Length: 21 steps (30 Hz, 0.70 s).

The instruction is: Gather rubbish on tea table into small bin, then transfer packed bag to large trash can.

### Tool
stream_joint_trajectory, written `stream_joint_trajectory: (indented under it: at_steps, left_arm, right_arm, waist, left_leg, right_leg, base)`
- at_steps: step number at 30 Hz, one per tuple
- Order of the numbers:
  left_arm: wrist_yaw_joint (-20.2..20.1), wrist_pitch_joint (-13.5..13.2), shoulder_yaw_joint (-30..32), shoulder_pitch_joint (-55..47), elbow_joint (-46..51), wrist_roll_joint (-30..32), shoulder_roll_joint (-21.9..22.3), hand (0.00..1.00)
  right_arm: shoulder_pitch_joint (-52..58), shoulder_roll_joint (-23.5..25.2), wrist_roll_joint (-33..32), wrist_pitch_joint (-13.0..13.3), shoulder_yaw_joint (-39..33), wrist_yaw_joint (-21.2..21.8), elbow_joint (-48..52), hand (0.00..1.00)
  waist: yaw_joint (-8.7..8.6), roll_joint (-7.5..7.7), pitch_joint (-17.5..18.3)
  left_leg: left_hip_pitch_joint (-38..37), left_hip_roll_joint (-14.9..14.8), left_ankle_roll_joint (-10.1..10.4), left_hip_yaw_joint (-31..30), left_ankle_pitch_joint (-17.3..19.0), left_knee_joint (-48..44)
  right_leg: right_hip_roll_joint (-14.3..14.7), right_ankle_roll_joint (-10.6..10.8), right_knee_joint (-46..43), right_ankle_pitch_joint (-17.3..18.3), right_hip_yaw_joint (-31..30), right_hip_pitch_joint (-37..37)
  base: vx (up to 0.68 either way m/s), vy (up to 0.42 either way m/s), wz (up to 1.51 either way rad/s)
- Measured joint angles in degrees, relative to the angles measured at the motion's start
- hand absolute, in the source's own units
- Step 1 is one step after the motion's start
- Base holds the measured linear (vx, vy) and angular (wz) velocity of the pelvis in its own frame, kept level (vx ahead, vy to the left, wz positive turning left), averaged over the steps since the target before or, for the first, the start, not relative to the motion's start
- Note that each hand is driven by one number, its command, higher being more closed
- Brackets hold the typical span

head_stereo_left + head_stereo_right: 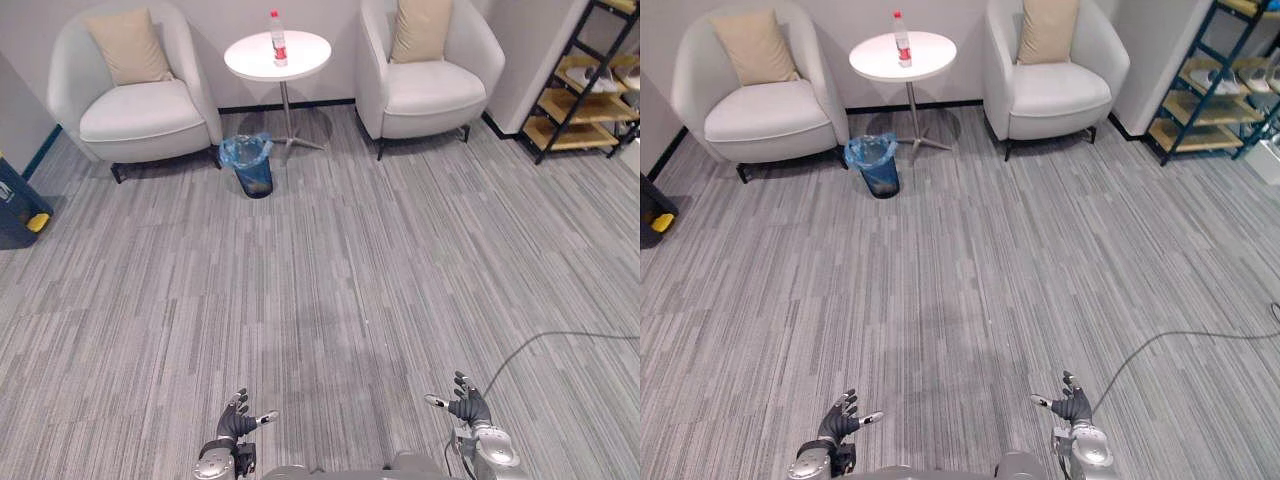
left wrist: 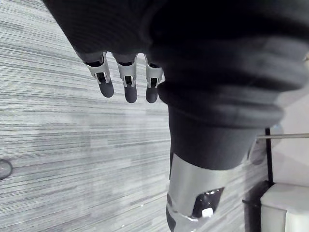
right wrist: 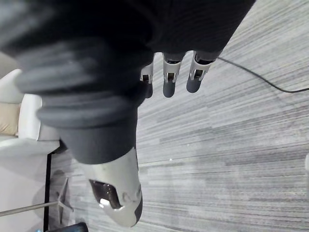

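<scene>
Bottle (image 1: 277, 38) on side table (image 1: 306, 57), twelve o'clock.
We judge it light, stiff, slippery: grip mid-body. Left hand (image 1: 238, 418), right hand (image 1: 468, 403): fingers spread, empty.

Bottle (image 1: 278, 38) on table (image 1: 300, 62), bin (image 1: 250, 165) beside

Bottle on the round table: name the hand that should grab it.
Left, marginally: left hand and right hand are open, empty, but bottle and small bin sit left of centre.

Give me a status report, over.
Left robot hand, right robot hand open, holding nothing. Bottle upright on round table, blue-lined bin beside it. Armchairs flank table.
</scene>
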State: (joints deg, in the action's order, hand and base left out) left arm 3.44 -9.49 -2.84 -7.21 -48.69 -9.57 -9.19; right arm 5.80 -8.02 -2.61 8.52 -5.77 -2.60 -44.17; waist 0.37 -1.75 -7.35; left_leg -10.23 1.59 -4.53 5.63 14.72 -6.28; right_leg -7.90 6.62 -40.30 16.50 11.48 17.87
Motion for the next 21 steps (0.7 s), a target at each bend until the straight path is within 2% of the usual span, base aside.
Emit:
stream_joint_trajectory:
  at_steps: [1, 2, 3, 4, 5, 6, 8, 9, 10, 11, 12, 13, 14, 16, 18, 19, 20, 21]
  left_arm:
    - [0.4, 0.0, 0.0, 0.7, -0.1, 0.0, 0.2, 0.00]
    - [0.5, 0.0, 0.0, 1.4, -0.1, -0.1, 0.4, 0.00]
    - [0.5, 0.0, 0.0, 1.6, -0.1, -0.3, 0.4, 0.00]
    - [0.5, 0.0, 0.0, 1.9, -0.2, -0.8, 0.3, 0.00]
    - [0.5, 0.0, 0.0, 2.1, -0.2, -0.9, 0.0, 0.00]
    - [0.6, 0.0, 0.0, 2.2, -0.5, -1.0, 0.1, 0.00]
    - [0.7, -0.1, 0.0, 2.7, -1.0, -1.0, 1.0, 0.00]
    - [0.7, 0.0, 0.1, 3.1, -1.4, -1.0, 1.5, 0.00]
    - [0.7, 0.0, 0.2, 3.4, -1.5, -1.0, 2.1, 0.00]
    - [0.6, 0.0, 0.2, 3.3, -1.4, -1.0, 2.4, 0.00]
    - [0.4, 0.0, 0.2, 3.2, -1.4, -1.0, 2.3, 0.00]
    - [0.4, 0.0, 0.2, 3.3, -1.4, -1.0, 2.3, 0.00]
    - [0.4, 0.0, 0.2, 3.5, -1.1, -1.2, 2.4, 0.00]
    - [0.4, 0.0, 0.4, 3.9, -0.3, -1.3, 2.6, 0.00]
    - [0.7, -0.2, 1.0, 4.4, 0.0, -2.1, 3.6, 0.00]
    - [0.9, -0.2, 1.0, 4.4, 0.0, -2.2, 4.2, 0.00]
    - [0.9, -0.2, 0.9, 4.7, 0.0, -2.2, 4.8, 0.00]
    - [1.0, -0.2, 0.9, 4.7, 0.0, -2.2, 5.0, 0.00]
  right_arm:
    - [-0.4, -0.2, 0.0, 0.0, 0.0, 0.0, 0.0, 0.00]
    - [-1.2, -0.3, 0.0, 0.0, 0.0, 0.0, 0.0, 0.00]
    - [-1.5, -0.3, 0.0, 0.0, 0.0, 0.0, 0.0, 0.00]
    - [-1.6, -0.3, 0.0, 0.0, 0.1, 0.0, 0.0, 0.00]
    - [-1.4, -0.3, 0.0, 0.0, 0.1, 0.0, 0.0, 0.00]
    - [-1.1, -0.3, 0.0, 0.0, 0.0, -0.2, -0.1, 0.00]
    - [-1.0, -0.5, 0.0, -0.1, 0.0, -0.6, -0.2, 0.00]
    - [-1.2, -0.3, 0.0, -0.1, 0.1, -0.6, -0.2, 0.00]
    - [-1.3, -0.2, -0.1, -0.1, 0.6, -0.7, -0.2, 0.00]
    - [-1.3, -0.4, -0.2, -0.1, 1.8, -0.9, -0.2, 0.00]
    - [-0.9, -0.2, -0.4, 0.0, 3.0, -0.9, -0.3, 0.00]
    - [-1.0, -0.2, -0.8, 0.1, 3.7, -1.0, -0.5, 0.00]
    - [-2.2, -0.1, -1.5, 0.1, 4.1, -1.0, -1.7, 0.00]
    - [-3.2, -0.1, -2.0, 0.1, 4.0, -1.1, -2.1, 0.00]
    - [-4.4, -0.1, -2.1, -0.1, 3.9, -1.2, -2.3, 0.00]
    - [-4.4, 0.0, -2.1, -0.1, 3.8, -1.5, -2.3, 0.00]
    - [-4.4, 0.2, -2.0, -0.1, 3.7, -2.0, -2.2, 0.00]
    - [-4.5, 0.2, -2.0, 0.0, 3.7, -2.3, -2.2, 0.00]
  waist:
    - [-0.66, -0.39, -1.0]
    - [-1.11, -0.66, -2.0]
    - [-1.23, -1.06, -2.3]
    - [-1.23, -0.79, -2.4]
    - [-1.28, 0.20, -2.3]
    - [-1.52, 0.40, -2.4]
    - [-2.22, -0.97, -1.8]
    - [-2.25, -1.85, -2.0]
    - [-2.41, -2.78, -2.4]
    - [-2.28, -3.16, -2.7]
    - [-1.62, -2.94, -3.0]
    - [-1.16, -2.66, -3.1]
    - [-0.44, -1.52, -3.2]
    - [0.62, -1.50, -3.4]
    - [1.07, -1.88, -4.4]
    - [1.48, -1.56, -4.9]
    - [2.19, -1.22, -5.2]
    - [2.27, -1.04, -5.3]
  left_leg:
    - [-0.9, -0.9, 0.3, -1.1, 0.1, 0.2]
    - [-2.0, -2.2, 1.0, -1.7, 0.6, 0.2]
    - [-2.3, -2.8, 1.6, -2.1, 0.9, 0.2]
    - [-3.1, -3.1, 3.0, -2.6, 1.6, 0.1]
    - [-4.0, -3.0, 4.4, -3.3, 2.5, 0.1]
    - [-4.8, -3.4, 5.8, -4.3, 3.4, -0.1]
    - [-3.0, -6.0, 6.7, -5.6, 3.8, -6.1]
    - [0.7, -8.0, 7.4, -5.5, 3.5, -16.1]
    - [5.0, -10.4, 10.6, -5.4, 0.4, -29.0]
    - [8.3, -12.9, 11.3, -5.4, -2.9, -38.7]
    - [11.5, -15.6, 11.0, -3.6, -2.5, -49.6]
    - [13.0, -16.4, 10.7, -2.5, -2.3, -53.1]
    - [17.5, -16.6, 9.7, -0.2, -1.5, -56.7]
    - [22.3, -16.5, 9.0, 1.4, -1.0, -55.1]
    - [26.0, -15.7, 8.8, 3.1, -0.1, -46.9]
    - [26.6, -14.0, 8.7, 3.3, -0.1, -37.8]
    - [26.7, -11.4, 9.0, 3.1, -0.7, -28.1]
    - [26.8, -10.4, 9.7, 2.8, -1.3, -23.2]
  right_leg:
    - [0.7, -0.9, 4.1, -0.6, 1.1, 1.3]
    - [2.1, -2.4, 9.5, -2.8, 1.3, 2.2]
    - [2.9, -2.8, 12.8, -4.7, 1.3, 2.6]
    - [3.8, -3.3, 18.9, -9.1, 0.7, 3.2]
    - [3.8, -4.9, 21.5, -12.3, 0.2, 3.4]
    - [3.6, -6.8, 20.3, -17.6, -0.5, 3.1]
    - [4.8, -8.6, 18.1, -14.9, 1.5, 2.5]
    - [6.4, -9.5, 19.6, -13.6, 2.8, 0.0]
    - [8.8, -10.5, 22.9, -12.9, 3.8, -4.7]
    - [10.7, -11.1, 26.1, -12.7, 4.1, -9.3]
    - [12.5, -11.9, 29.7, -12.5, 4.1, -15.1]
    - [12.9, -12.2, 31.0, -12.3, 3.6, -17.3]
    - [13.1, -12.8, 33.5, -11.9, 2.2, -21.1]
    - [13.1, -12.7, 35.5, -12.0, 0.6, -23.3]
    - [12.9, -12.6, 37.2, -12.0, -0.5, -26.1]
    - [12.1, -12.5, 38.2, -11.9, -1.4, -27.9]
    - [10.7, -11.4, 39.4, -11.1, -2.7, -29.6]
    - [10.1, -11.0, 39.9, -10.4, -3.2, -30.3]
  base:
    - [0.31, -0.088, 0.60]
    - [0.32, -0.091, 0.56]
    - [0.35, -0.096, 0.43]
    - [0.40, -0.137, 0.33]
    - [0.50, -0.213, 0.45]
    - [0.53, -0.269, 0.51]
    - [0.44, -0.272, 0.42]
    - [0.46, -0.300, 0.28]
    - [0.57, -0.340, 0.23]
    - [0.58, -0.304, 0.13]
    - [0.47, -0.237, -0.03]
    - [0.41, -0.218, -0.23]
    - [0.36, -0.192, -0.36]
    - [0.35, -0.125, -0.42]
    - [0.30, 0.003, -0.33]
    - [0.33, 0.104, -0.44]
    - [0.33, 0.122, -0.47]
    - [0.30, 0.147, -0.46]
